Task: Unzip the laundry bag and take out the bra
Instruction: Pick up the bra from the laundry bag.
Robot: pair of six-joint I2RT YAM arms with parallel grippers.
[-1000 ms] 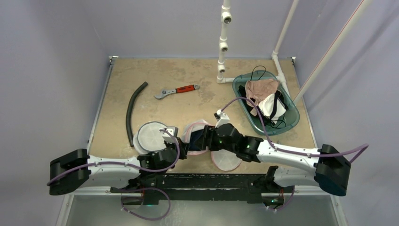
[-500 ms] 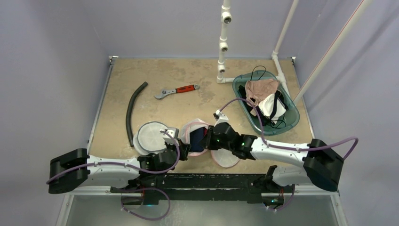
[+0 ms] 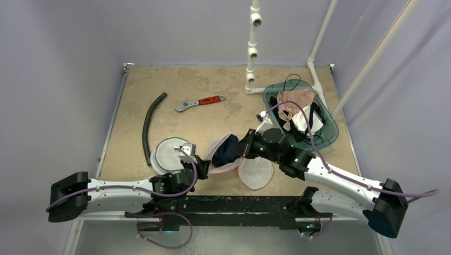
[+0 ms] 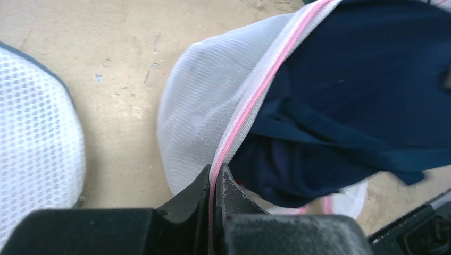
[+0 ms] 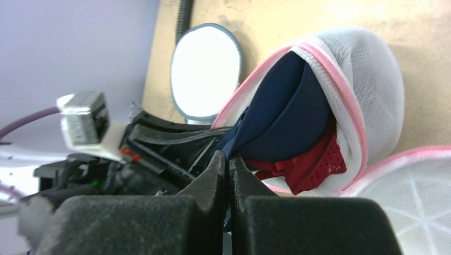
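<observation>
The laundry bag (image 3: 214,154) is white mesh with a pink zipper edge, lying open near the table's front middle. A navy bra (image 3: 227,151) with a red mesh part (image 5: 314,164) fills its mouth. My left gripper (image 3: 201,164) is shut on the pink zipper edge (image 4: 255,95), its fingertips (image 4: 215,172) pinching the tape at the bag (image 4: 197,111). My right gripper (image 3: 242,149) is shut on a fold of the bra (image 5: 287,117), with the tips (image 5: 228,159) meeting on navy fabric in front of the bag (image 5: 367,79). In the left wrist view the bra (image 4: 361,79) bulges out of the opening.
A round white mesh bag (image 3: 169,153) with a grey rim lies left of the laundry bag, and a pink-rimmed mesh disc (image 3: 255,172) lies to its right. Farther back are a black hose (image 3: 149,127), a red-handled wrench (image 3: 201,102), a teal basin (image 3: 330,133) of clothes and a white pipe frame (image 3: 251,53).
My right gripper has shut on the navy bra and moved up. The bag's mouth has stretched open. The left arm has shifted slightly left, still gripping.
</observation>
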